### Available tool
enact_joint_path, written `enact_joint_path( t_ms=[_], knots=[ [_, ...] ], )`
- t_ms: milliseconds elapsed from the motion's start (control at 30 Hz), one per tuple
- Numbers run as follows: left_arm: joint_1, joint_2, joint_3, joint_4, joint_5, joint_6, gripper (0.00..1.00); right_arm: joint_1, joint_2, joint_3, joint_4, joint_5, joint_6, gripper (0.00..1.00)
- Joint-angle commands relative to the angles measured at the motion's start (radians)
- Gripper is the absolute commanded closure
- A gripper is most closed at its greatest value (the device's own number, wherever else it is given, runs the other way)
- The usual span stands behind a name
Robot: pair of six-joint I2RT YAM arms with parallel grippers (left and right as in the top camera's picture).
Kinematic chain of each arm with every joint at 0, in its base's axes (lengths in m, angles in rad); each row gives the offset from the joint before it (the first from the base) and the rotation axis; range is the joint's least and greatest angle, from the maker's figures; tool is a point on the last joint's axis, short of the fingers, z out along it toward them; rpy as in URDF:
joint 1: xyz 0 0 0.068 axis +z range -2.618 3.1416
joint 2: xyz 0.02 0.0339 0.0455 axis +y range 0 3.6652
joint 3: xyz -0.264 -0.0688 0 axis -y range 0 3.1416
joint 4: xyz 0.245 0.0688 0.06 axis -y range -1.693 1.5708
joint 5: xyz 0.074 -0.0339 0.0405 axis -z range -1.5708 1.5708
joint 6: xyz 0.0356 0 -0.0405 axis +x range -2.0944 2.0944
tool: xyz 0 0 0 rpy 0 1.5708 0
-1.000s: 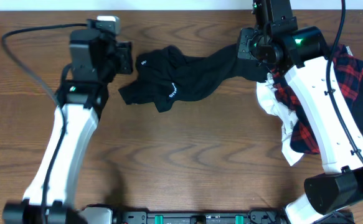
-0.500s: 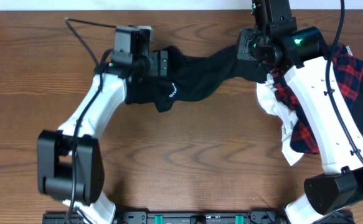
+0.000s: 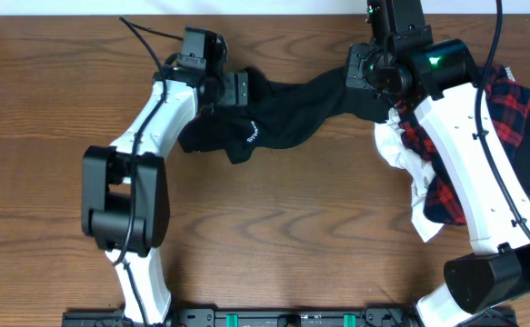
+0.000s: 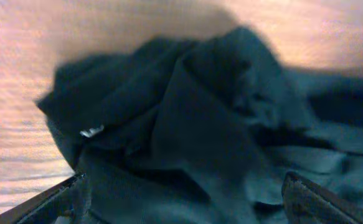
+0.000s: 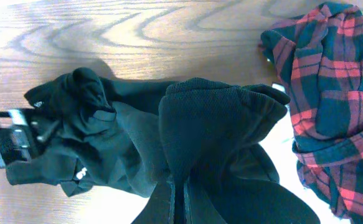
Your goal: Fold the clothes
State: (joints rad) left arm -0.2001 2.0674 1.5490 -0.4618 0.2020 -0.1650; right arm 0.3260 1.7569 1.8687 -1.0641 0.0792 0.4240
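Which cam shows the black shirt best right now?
Overhead: nearly the whole shirt shows, from the left hand across to the right hand, white print visible. Left wrist gives only a blurred close-up of bunched folds. Right wrist shows the pinched end and much of the rest, cropped at the bottom.

A robotics lab setup: a white-and-black left robot arm [image 3: 151, 127] and its twin right arm [image 3: 469, 154] stand on a black base rail [image 3: 283, 318] at a brown wood-grain worktop [image 3: 283, 236], with black cables [image 3: 142, 30] trailing.
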Motion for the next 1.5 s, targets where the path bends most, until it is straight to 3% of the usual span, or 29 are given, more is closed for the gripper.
enact_joint_path(
  t_ms=[0,1000,1033,1133,1167,1267,1300,1467],
  knots=[
    [0.0,0.026,0.015,-0.005,-0.017,-0.017,0.02,0.01,-0.016,0.001,0.001,0.01,-0.013,0.99],
    [-0.043,0.1,0.015,0.074,-0.098,-0.006,0.01,0.01,-0.016,0.001,0.001,0.011,-0.013,0.99],
    [-0.043,0.1,0.015,0.074,-0.098,-0.006,0.05,0.01,-0.016,0.001,0.001,0.011,-0.013,0.99],
    [-0.043,0.1,0.015,0.075,-0.098,-0.006,0.43,0.01,-0.016,0.001,0.002,0.011,-0.014,0.99],
    [-0.043,0.1,0.015,0.075,-0.098,-0.005,0.61,0.01,-0.016,0.001,0.002,0.011,-0.014,0.99],
    [-0.043,0.096,0.015,0.075,-0.098,-0.005,0.9,0.01,-0.016,0.001,0.002,0.014,-0.013,0.99],
    [-0.043,0.093,0.015,0.075,-0.098,-0.005,0.94,0.01,-0.016,0.001,0.002,0.017,-0.013,0.99],
    [-0.043,0.061,0.015,0.083,-0.099,-0.005,0.94,0.01,-0.016,0.001,0.002,0.022,-0.012,0.99]
  ],
)
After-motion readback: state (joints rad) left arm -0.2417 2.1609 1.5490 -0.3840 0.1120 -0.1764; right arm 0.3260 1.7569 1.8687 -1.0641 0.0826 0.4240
